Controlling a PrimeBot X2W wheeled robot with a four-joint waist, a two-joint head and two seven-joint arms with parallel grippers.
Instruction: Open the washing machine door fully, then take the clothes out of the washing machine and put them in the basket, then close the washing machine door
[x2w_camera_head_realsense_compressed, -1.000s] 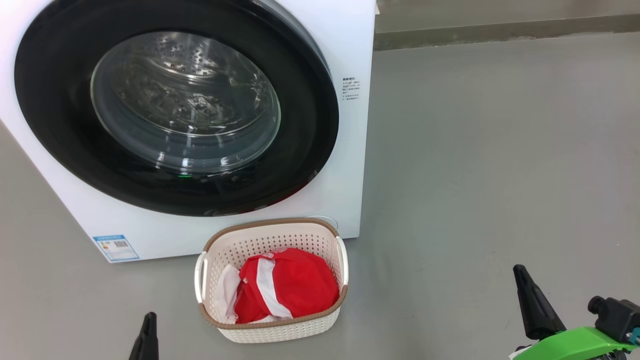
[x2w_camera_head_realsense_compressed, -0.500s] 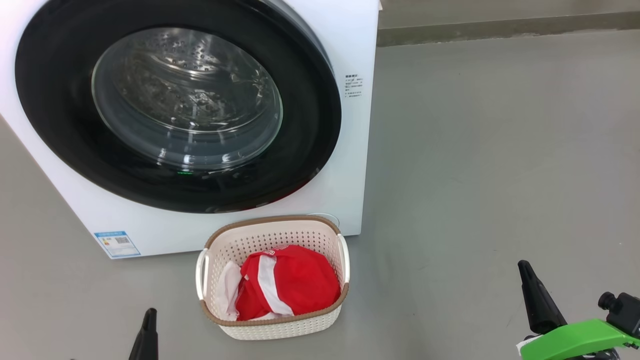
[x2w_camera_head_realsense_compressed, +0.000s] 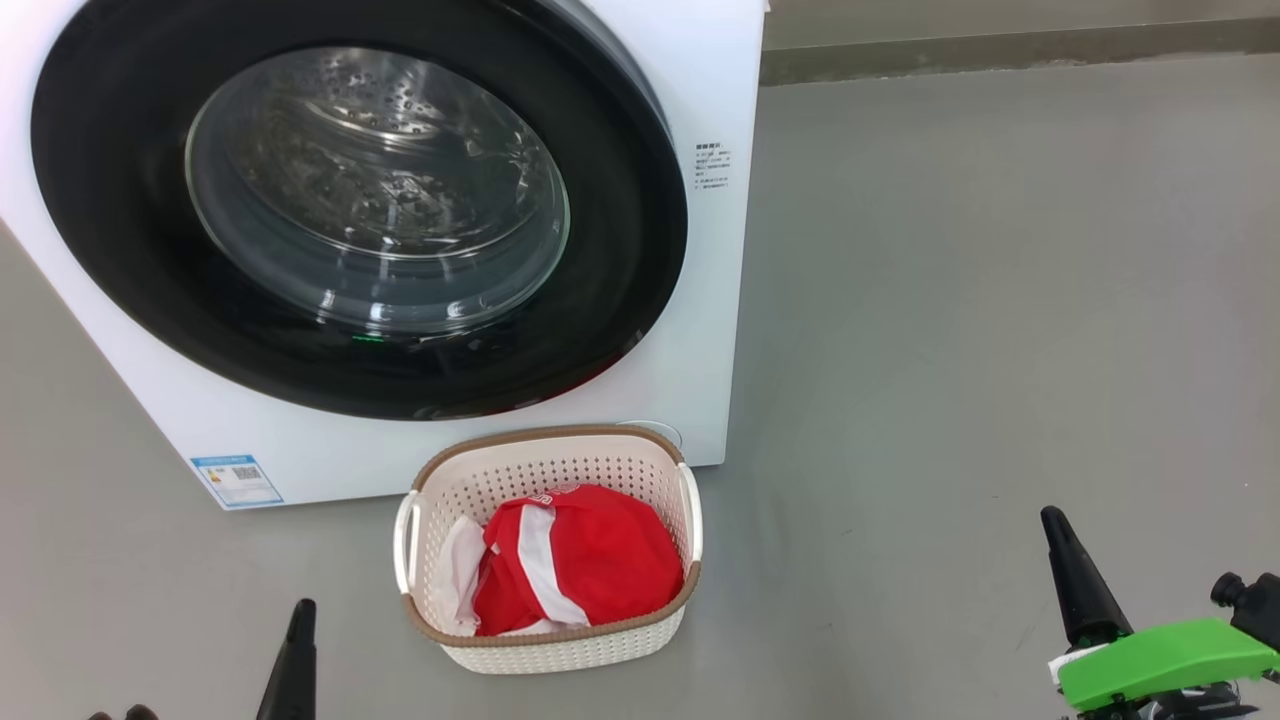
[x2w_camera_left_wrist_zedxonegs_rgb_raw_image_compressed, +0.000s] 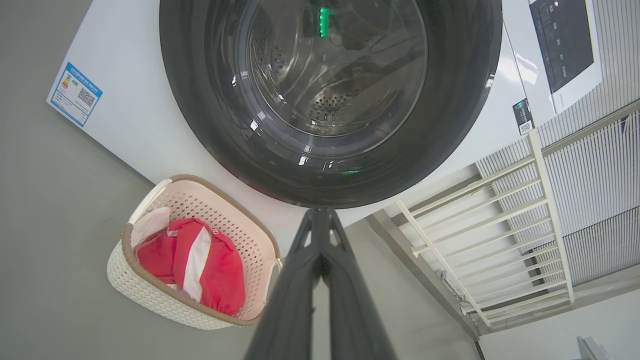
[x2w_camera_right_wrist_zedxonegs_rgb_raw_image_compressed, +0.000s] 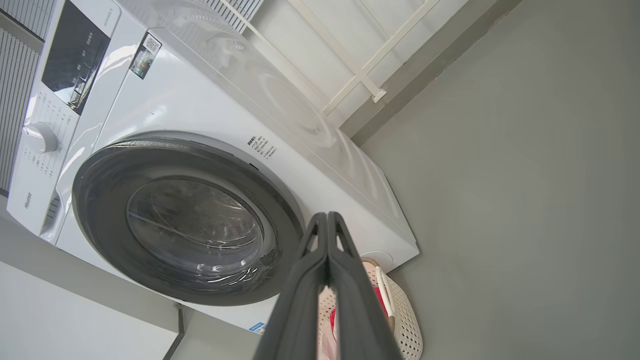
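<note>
Fingers (x2w_camera_left_wrist_zedxonegs_rgb_raw_image_compressed: 295, 300) on the left gripper (x2w_camera_left_wrist_zedxonegs_rgb_raw_image_compressed: 320, 212) are pinched tight together with nothing between them, and the right gripper (x2w_camera_right_wrist_zedxonegs_rgb_raw_image_compressed: 326, 215) is just the same, closed and empty, both held level well above the floor (x2w_camera_head_realsense_compressed: 950, 300) and well apart from everything. So what's moved in this last second? Very little! The washing machine (x2w_camera_head_realsense_compressed: 705, 350) and the basket (x2w_camera_head_realsense_compressed: 545, 433) have crept up the head view together, by the same amount, which tells me the robot's head is shifting, not the things. The right gripper has drifted slightly outward and up that view as well; it looks like the robot is settling back. Now the state of play: the washing machine door (x2w_camera_head_realsense_compressed: 375, 190) sits flush against the front, shut, and through the glass I see bare steel drum (x2w_camera_left_wrist_zedxonegs_rgb_raw_image_compressed: 330, 105), no fabric that I can make out. The clothes (x2w_camera_head_realsense_compressed: 590, 555), red with white stripes plus a pale piece at the side, are heaped in the basket, which stands on the floor just in front of the machine's lower right corner. By my reckoning that's all three steps done, and the arms are simply retiring.
</note>
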